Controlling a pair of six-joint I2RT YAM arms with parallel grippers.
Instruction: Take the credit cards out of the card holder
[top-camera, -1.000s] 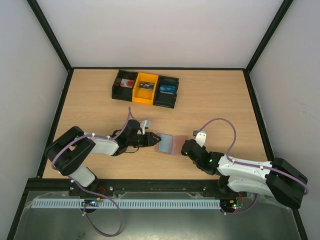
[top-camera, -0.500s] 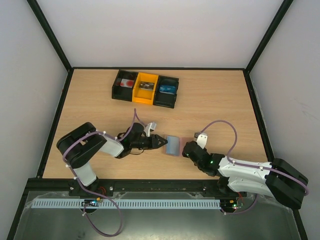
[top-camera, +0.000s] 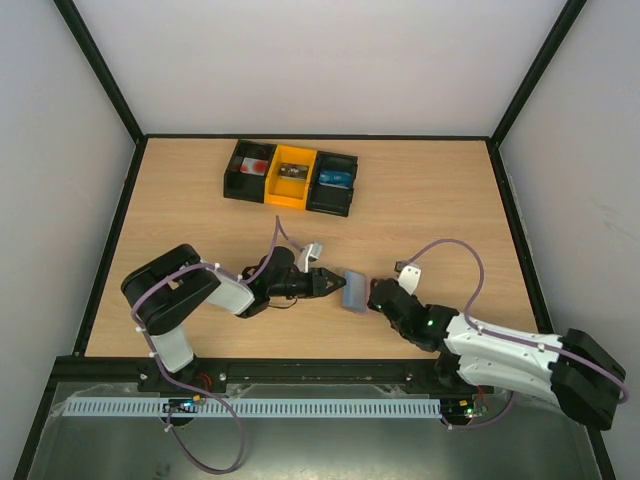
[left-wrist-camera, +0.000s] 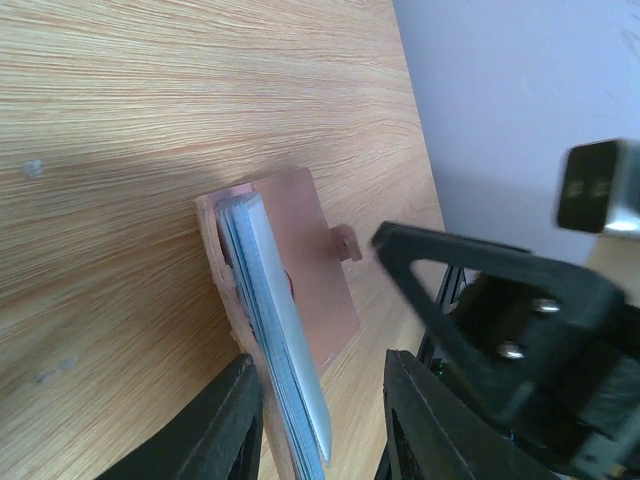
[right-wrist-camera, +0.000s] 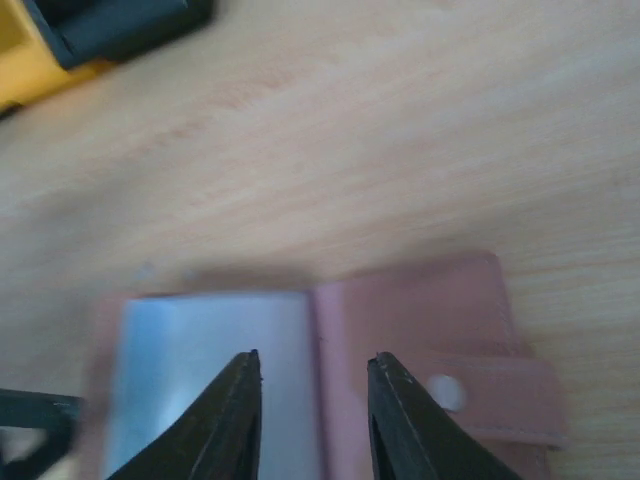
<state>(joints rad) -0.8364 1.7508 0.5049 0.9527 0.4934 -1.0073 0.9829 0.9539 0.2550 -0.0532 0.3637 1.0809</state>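
The card holder (top-camera: 353, 290) stands partly folded on the wood between both arms. In the left wrist view its grey-blue pocket half (left-wrist-camera: 275, 330) stands on edge between my left gripper's (left-wrist-camera: 320, 358) fingers, leaning on the left finger, with a gap to the right one. Its brown half (left-wrist-camera: 310, 250) with the side tab lies beyond. My left gripper (top-camera: 335, 287) is open. My right gripper (top-camera: 375, 295) is open just right of the holder, its tips (right-wrist-camera: 316, 357) over the fold between the pocket (right-wrist-camera: 210, 370) and the tab flap (right-wrist-camera: 430, 320). The credit cards are hidden inside the pockets.
Three bins stand in a row at the back: black (top-camera: 248, 170), orange (top-camera: 291, 177) and black (top-camera: 334, 182). The orange bin's corner (right-wrist-camera: 30, 70) shows in the right wrist view. The enclosure walls rise behind the table's far edge.
The left gripper has moved right with the holder, which now stands steeper and looks narrower from above. The right gripper's jaws were shut and have parted.
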